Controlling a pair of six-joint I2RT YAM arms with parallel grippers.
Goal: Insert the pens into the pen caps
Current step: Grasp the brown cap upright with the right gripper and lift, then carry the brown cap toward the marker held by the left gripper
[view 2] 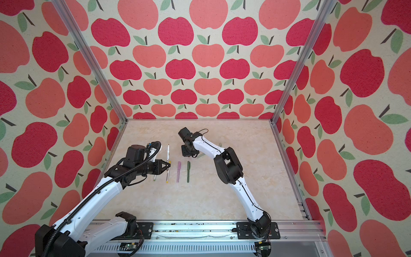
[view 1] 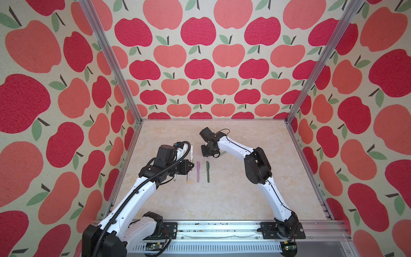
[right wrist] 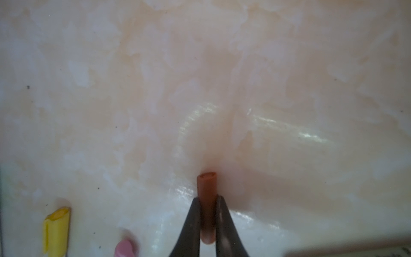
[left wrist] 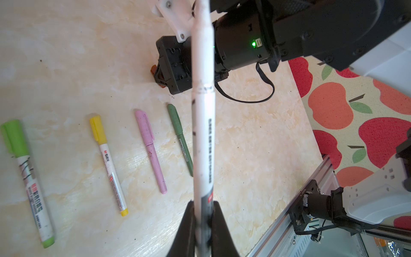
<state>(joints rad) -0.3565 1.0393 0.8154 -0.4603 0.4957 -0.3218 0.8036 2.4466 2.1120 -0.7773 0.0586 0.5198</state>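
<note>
Left hand [view 1: 190,167] clamps the white pen [view 1: 191,153] low on its barrel, tip free toward twelve o'clock. Right hand [right wrist: 208,198], at two o'clock, pinches the brown cap [right wrist: 207,184], mouth outward, likely for mating.

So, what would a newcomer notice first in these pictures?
The loud apple-print walls dominate, on three sides of a marble-look table. Over it the left fingers pinch a long white pen and the right fingers pinch a brown cap; four capped pens lie in a row on the table.
</note>
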